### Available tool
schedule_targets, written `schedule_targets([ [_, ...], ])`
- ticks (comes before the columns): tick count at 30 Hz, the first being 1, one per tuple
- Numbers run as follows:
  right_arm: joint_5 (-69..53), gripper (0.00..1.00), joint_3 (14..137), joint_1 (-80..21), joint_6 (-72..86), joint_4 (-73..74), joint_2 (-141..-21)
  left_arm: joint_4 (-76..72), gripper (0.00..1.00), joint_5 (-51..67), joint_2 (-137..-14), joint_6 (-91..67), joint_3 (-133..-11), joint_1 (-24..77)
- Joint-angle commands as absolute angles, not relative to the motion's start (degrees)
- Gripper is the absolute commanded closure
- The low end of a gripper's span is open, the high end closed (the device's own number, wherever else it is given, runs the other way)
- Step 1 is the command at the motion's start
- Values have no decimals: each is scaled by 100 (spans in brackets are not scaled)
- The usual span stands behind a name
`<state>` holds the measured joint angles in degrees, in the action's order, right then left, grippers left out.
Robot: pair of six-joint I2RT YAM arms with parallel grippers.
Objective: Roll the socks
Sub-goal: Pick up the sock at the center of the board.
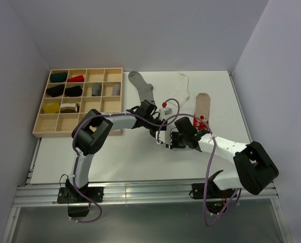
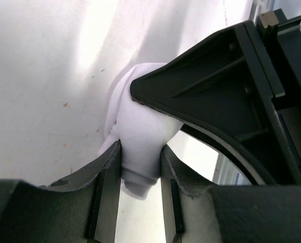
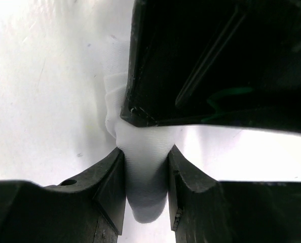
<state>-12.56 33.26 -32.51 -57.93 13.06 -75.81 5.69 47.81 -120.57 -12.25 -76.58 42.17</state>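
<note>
Both claws are clenched on one bunched white fabric sock (image 2: 139, 132) near the centre of the white table (image 1: 115, 154). The left gripper (image 2: 140, 162) pinches it from 10 o'clock and the right gripper (image 3: 146, 167) from 3 o'clock. A flat beige sock with a red-and-white patterned end (image 1: 203, 107) lies at 2 o'clock.

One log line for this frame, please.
phase: rolling | left hand: shut on white sock | right hand: shut on white sock | grey sock, beige sock: lying flat, unrolled
</note>
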Motion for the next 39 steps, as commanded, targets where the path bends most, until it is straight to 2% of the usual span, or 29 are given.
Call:
schedule_targets([
  [1, -870, 97, 3410, -3234, -5757, 1696, -7690, 237, 63, 5220, -11575, -1617, -7541, 3885],
  [18, -888, 98, 3559, -3234, -5766, 1890, -7848, 650, 62, 5362, -11672, -1362, -7655, 3885],
  [24, -844, 99, 3604, -3234, -5766, 1943, -7875, 580, 59, 5326, -11505, -1345, -7620, 3867],
  [27, -826, 99, 3603, -3234, -5748, 1951, -7884, 659, 57, 5133, -11470, -1318, -7629, 3858],
  [28, -835, 99, 3612, -3234, -5739, 1960, -7901, 650, 51, 5115, -11461, -1327, -7612, 3841],
  [39, -861, 99, 3683, -3234, -5643, 2004, -7980, 466, 54, 4140, -11110, -1748, -7392, 3464],
])
